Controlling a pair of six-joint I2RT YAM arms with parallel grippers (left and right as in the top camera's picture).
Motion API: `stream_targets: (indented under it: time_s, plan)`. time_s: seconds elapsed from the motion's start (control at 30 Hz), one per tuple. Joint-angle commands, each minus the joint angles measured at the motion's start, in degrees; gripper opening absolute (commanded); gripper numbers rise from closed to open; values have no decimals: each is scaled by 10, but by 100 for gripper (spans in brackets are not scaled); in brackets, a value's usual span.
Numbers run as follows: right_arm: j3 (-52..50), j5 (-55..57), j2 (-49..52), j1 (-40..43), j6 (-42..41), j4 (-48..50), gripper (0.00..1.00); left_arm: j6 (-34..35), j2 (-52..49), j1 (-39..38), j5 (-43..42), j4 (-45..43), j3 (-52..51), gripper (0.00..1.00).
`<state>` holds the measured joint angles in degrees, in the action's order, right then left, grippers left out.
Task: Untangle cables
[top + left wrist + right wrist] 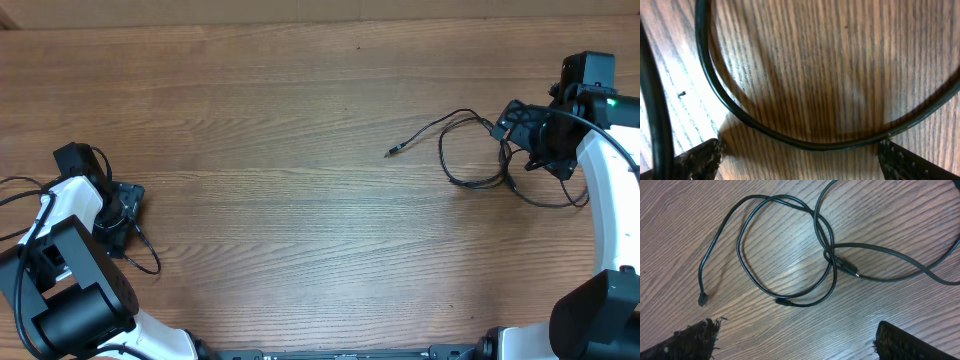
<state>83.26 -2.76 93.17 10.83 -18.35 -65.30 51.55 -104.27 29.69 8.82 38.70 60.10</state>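
A tangle of thin black cables (pixel 442 155) lies at the right of the wooden table, one plug end (pixel 390 153) trailing left. My right gripper (pixel 508 128) hovers over its right side. In the right wrist view the cables (pixel 829 252) loop and cross on the table ahead of the open, empty fingers (pixel 797 340); small plugs (pixel 702 299) show at the ends. Another thin black cable (pixel 157 263) loops beside my left gripper (pixel 128 202) at the lower left. In the left wrist view this cable (pixel 805 145) curves on the table between the open fingertips (pixel 800 160), which are not closed on it.
The wooden table (pixel 300 200) runs wide between the two arms. Thicker black robot wires (pixel 20 185) run by the left arm. The right arm's white link (pixel 605 190) stands near the table's right edge.
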Motion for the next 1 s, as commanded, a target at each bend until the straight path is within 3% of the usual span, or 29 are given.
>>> stream_targets:
  time_s: [0.0,0.2,0.43,0.57,0.8,0.97]
  plan:
    - [12,-3,-12,-3,9,3,100,29,-20,7,22,-19,-1,99]
    - [10,-3,-12,-3,9,3,100,-80,-13,5,-26,1,48,99]
    - [3,-3,-11,-3,9,5,100,-146,19,4,-59,164,145,100]
    - [-9,-3,-11,-3,9,5,100,-140,44,5,-24,257,198,100]
    - [-23,-3,-11,-3,22,4,100,-178,51,9,-7,313,234,100]
    - [-23,-3,-11,-3,22,2,100,-90,50,56,39,350,212,99]
